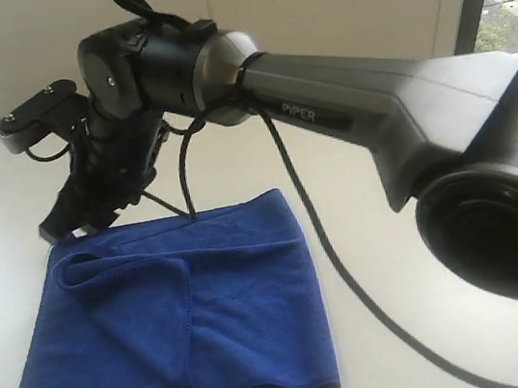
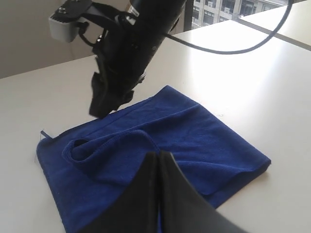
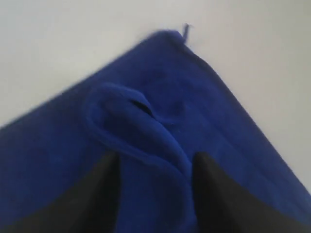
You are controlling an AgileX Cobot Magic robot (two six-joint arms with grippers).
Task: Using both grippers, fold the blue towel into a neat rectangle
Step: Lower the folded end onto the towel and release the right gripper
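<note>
Towel (image 1: 163,335) lies on the table (image 1: 5,193), partly folded. One flap is laid over the rest, its loose edge running crooked across the middle. A rolled ridge (image 2: 97,145) sits near the towel's far edge. Not a rectangle yet.

Right gripper (image 1: 83,220) reaches across to the towel's far corner and points down at it. Tips are still well above the towel, and moving. Its own camera shows the fingers (image 3: 97,204) spread, with the ridge running between them. The cloth looks slack, not pinched, so I read it as open and holding nothing. That view is blurry, but the pads are clear of the cloth. The placement makes sense: the ridge below is where you'd let go of an edge, or grab one.

Left gripper (image 2: 158,160) is held up and back from the towel, fingers pressed together, nothing between them. Probably kept closed there to stay out of the cloth while the other arm works.

Judgement: first fold is laid but sloppy. The ridge needs flattening and the flap edge needs squaring to the hem before any further fold. Risk: if the right arm lifts with terry snagged on a pad, it drags the top layer and wrecks the alignment.
</note>
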